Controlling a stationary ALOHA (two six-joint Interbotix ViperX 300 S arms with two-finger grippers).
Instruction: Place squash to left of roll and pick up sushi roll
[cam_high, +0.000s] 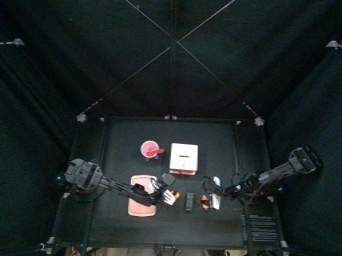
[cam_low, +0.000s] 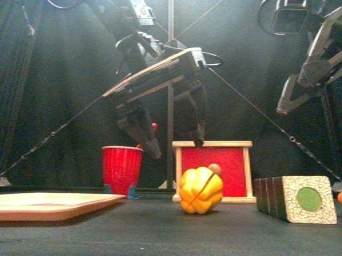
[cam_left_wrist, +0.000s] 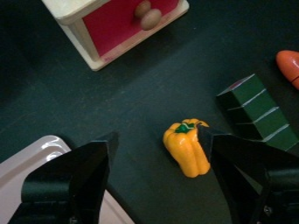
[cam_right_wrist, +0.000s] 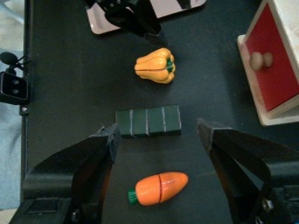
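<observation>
Black curtains enclose a small black table (cam_high: 134, 135), seen from above with the left arm reaching in over a pink board (cam_high: 138, 207) and the right arm held at the opposite edge. The squash cannot be made out there.

At table height, the squash (cam_low: 201, 190) is seen lying on the table, released, with the left gripper (cam_low: 170, 125) hanging directly above it, jaws spread and empty. The roll (cam_low: 297, 198), a dark block with a green disc on its end, lies just beside the squash on the right arm's side, so the squash is judged already placed. A red cup (cam_low: 122, 167) and a red-faced box (cam_low: 214, 170) stand behind the squash.

From the left wrist, the squash (cam_left_wrist: 188, 149) is seen between the open jaws, with the roll (cam_left_wrist: 260, 110) near it.

From the right wrist, the right gripper (cam_right_wrist: 156, 166) is wide open and empty. The roll (cam_right_wrist: 149, 121) lies just ahead of the jaws, its long axis across the gap; the squash (cam_right_wrist: 156, 66) lies beyond the roll, and a carrot (cam_right_wrist: 158, 188) nearer than the roll. The right arm is judged better placed for the pick.
</observation>
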